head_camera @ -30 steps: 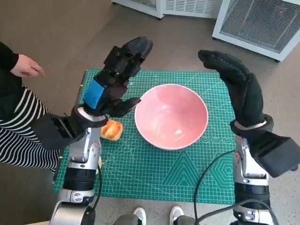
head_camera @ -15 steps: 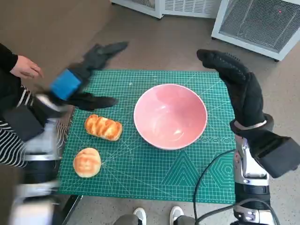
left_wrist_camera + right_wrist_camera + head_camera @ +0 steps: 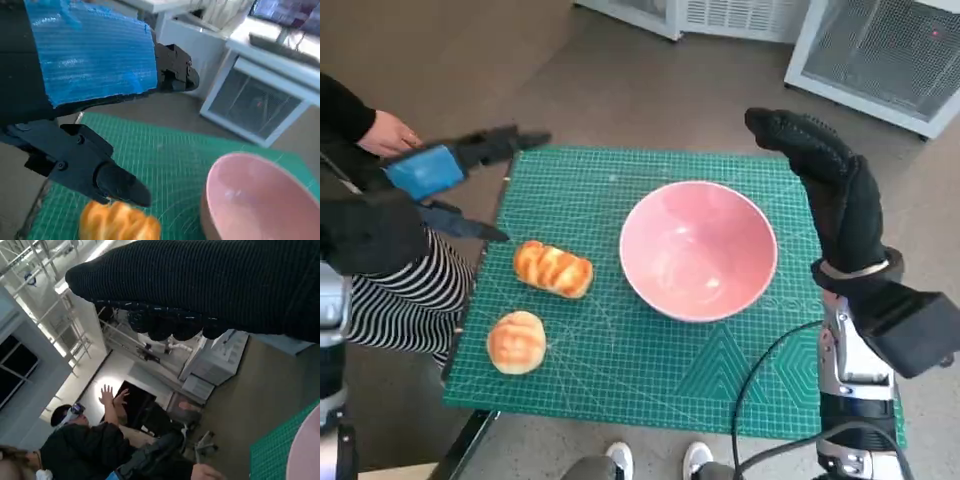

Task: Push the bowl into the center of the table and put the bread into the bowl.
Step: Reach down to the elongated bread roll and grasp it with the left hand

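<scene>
Pink bowl (image 3: 698, 250) at mid-counter on the green mat (image 3: 650, 370); two bread rolls (image 3: 553, 269) (image 3: 516, 342) lie on the mat to its left. Left hand (image 3: 440, 170) beyond the counter's left edge, fingers spread, holding nothing. Right hand (image 3: 825, 185) raised beside the bowl, fingers extended, empty.

A wide, round pink bowl (image 3: 699, 249) with a glossy, smooth inside stands upright and empty on the green cutting mat, a little toward three o'clock of the mat's middle. At nine o'clock from it, near but not touching, lies an oblong golden-brown bread loaf (image 3: 553, 269) with ridged, scored segments across its top, its long axis tilted slightly. A round golden-brown bun (image 3: 517, 342) with a paler crown sits at about seven o'clock from the bowl, just beside the loaf and close to the mat's edge
</scene>
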